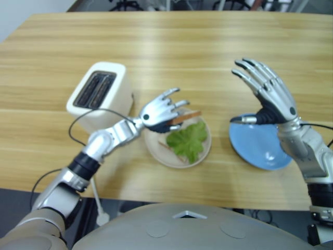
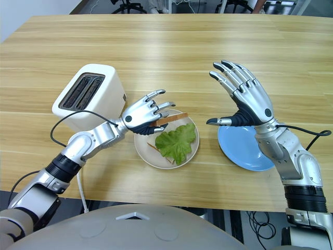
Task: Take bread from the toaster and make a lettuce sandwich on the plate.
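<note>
One slice decides the next move. My left hand (image 2: pixel 141 115), fingers half curled, pinches the bread slice (image 2: pixel 170 119) by its near end. Its long axis runs rightward from my palm, over the far side of the beige plate (image 2: pixel 143 150). The lettuce (image 2: pixel 176 140) lies just below it, nearer me. My right hand (image 2: pixel 244 99) hangs spread wide and empty above the blue plate (image 2: pixel 244 153), farther from the bread.

A light wooden table (image 2: pixel 171 47) spans the scene. At 12 o'clock, beyond its far edge, black chair bases (image 2: pixel 125 6) stand on the floor. At 7 o'clock, a white power cord (image 1: pixel 95 192) hangs over the near edge.
</note>
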